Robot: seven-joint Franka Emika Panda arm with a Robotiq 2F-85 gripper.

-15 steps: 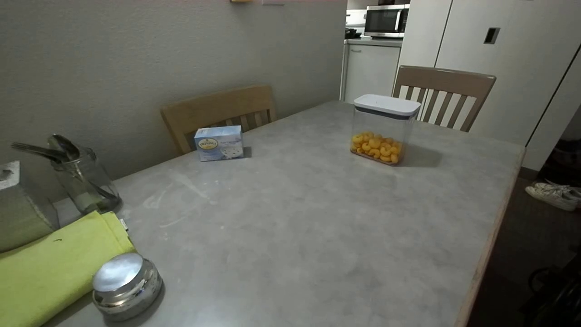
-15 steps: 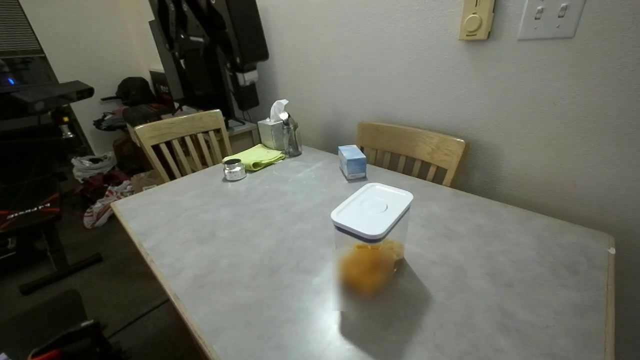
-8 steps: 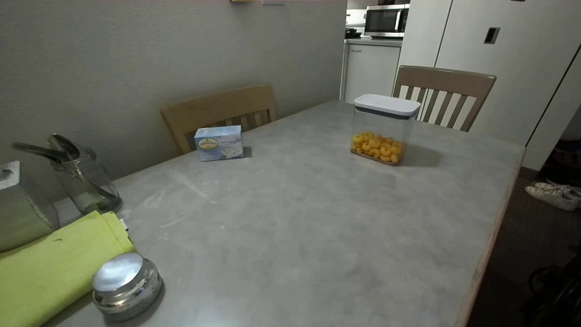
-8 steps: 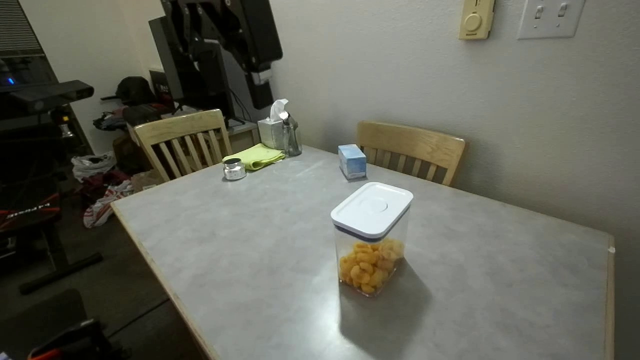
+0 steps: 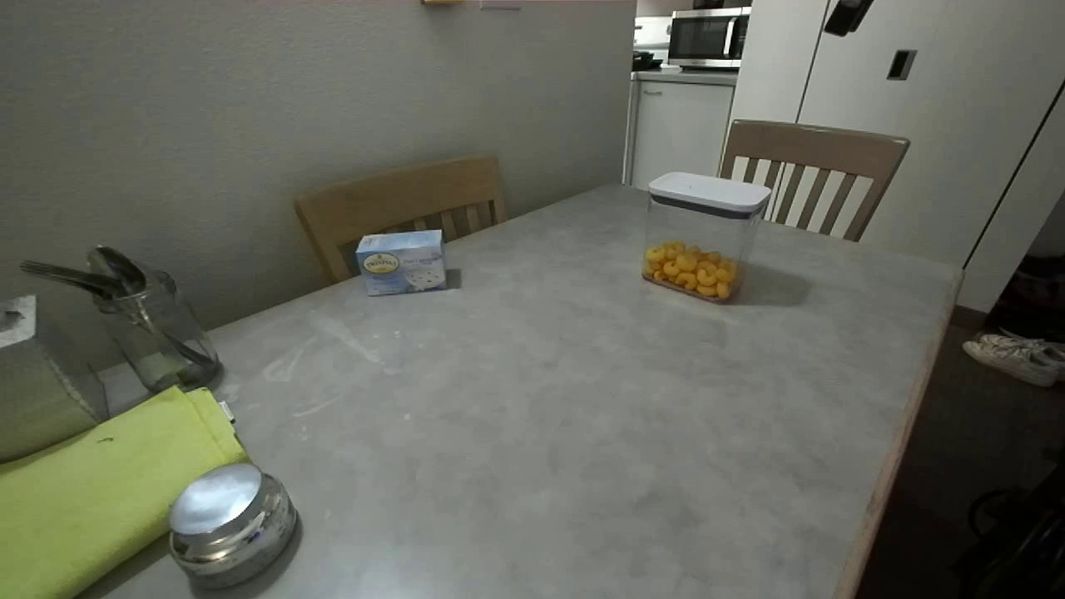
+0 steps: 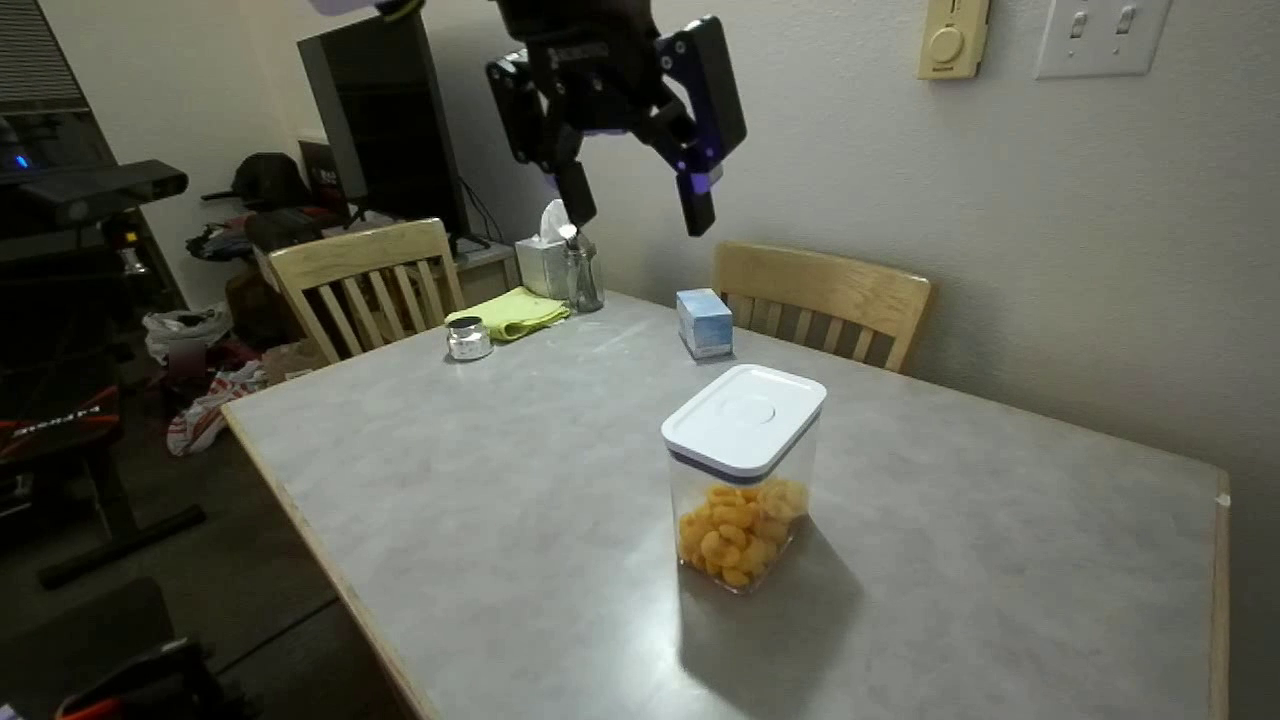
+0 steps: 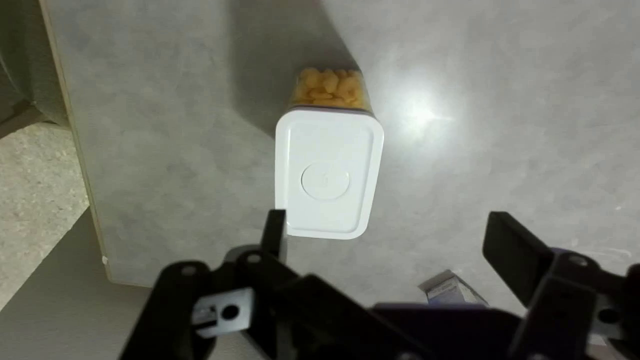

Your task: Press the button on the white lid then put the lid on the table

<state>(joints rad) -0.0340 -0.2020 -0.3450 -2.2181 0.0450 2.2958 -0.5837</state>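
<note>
- The tool (image 6: 640,218) hangs in the air above the desk (image 6: 480,500), its two jaws spread wide apart.
- Below the tool, and apart from it, the white lid (image 7: 330,142) sits on the clear container (image 5: 695,229), which stands upright on the desk with orange pieces (image 6: 735,535) inside.
- The round button (image 7: 325,180) in the middle of the white lid also lies below the tool; whether it is up or pressed in cannot be told.
- Also lower than the tool, well apart from it: a blue box (image 6: 706,325), a metal jar (image 6: 469,340) and a yellow-green cloth (image 6: 515,313).
</note>
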